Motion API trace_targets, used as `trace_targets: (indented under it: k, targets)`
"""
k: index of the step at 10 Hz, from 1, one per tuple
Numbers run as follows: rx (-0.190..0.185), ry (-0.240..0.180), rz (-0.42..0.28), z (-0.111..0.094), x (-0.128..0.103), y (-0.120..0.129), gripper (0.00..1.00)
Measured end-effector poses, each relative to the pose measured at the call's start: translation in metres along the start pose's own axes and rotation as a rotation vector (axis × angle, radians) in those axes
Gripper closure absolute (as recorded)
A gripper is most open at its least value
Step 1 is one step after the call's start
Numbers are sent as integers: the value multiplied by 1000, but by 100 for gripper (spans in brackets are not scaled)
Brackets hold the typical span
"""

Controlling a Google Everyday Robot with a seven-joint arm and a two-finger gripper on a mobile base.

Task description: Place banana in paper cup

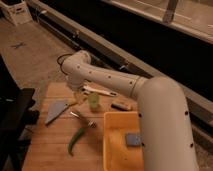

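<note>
Apparently hanging just left of frame centre: gripper point(78, 95), opening impossible to tell. Directly beneath, just left of the green cup point(93, 101), a yellow sliver, likely the banana point(74, 103). Probably light, soft-skinned, easily bruised; best pinched gently across the middle.

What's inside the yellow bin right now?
A small blue block lies in the yellow bin; the arm hides the bin's right side. The gripper hangs beside the green cup.
</note>
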Motion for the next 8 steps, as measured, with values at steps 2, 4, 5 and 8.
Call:
trace_targets:
  k: [2, 4, 5, 8]
  targets:
    - [14, 22, 36, -2, 4, 3, 20]
    - [63, 37, 101, -5, 19, 5, 20]
    - [71, 26, 112, 0, 19, 2, 20]
    - [61, 17, 130, 26, 28, -16, 20]
